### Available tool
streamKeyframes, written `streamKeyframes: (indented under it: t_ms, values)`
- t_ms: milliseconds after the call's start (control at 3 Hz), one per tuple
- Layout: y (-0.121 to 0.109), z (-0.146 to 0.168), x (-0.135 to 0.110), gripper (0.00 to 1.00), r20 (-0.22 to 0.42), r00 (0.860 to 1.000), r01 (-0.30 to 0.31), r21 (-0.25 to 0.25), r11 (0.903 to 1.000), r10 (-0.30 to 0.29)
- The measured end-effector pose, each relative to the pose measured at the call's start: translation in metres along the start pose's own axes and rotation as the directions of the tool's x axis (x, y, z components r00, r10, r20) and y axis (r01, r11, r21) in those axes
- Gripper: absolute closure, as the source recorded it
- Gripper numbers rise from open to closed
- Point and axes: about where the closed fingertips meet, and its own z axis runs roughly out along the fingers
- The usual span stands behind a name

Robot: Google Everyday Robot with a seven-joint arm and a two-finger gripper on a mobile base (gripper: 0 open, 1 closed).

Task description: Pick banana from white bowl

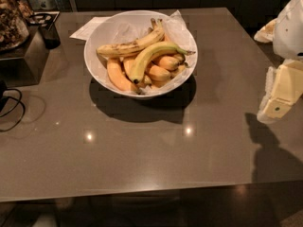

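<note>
Camera view looks down on a white bowl (94,63) sitting toward the far middle of a grey-brown table (142,155). The banana (152,55), long and greenish-yellow, lies on top of the heap inside the bowl, arching from a dark tip at the bowl's front to its stem at the right rim. A speckled banana (127,47) lies just behind it, touching, and shorter orange bananas (117,75) are packed underneath. Crinkled paper (178,26) lines the bowl and sticks up at the back right. Nothing covers the banana from above.

The gripper (279,96) hangs well to the right of the bowl, near the table's right edge, holding nothing; it is spread fully open. Left of the bowl stand a dark box (28,58) and a looped black cable (13,105). A flat sheet of paper (87,28) lies just behind the bowl's left side.
</note>
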Motion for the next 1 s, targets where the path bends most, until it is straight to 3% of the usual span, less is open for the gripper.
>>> streamKeyframes:
  t_ms: [333,667,1000]
  values:
    - [0.0,0.0,0.0,0.0,0.0,1.0,0.0,0.0,1.0,0.0]
    - [-0.001,-0.002,-0.012,0.0,0.013,0.999,0.041,0.008,0.9991,-0.041]
    - [0.0,0.006,-0.038,0.0,0.027,0.989,0.144,-0.015,0.9895,-0.143]
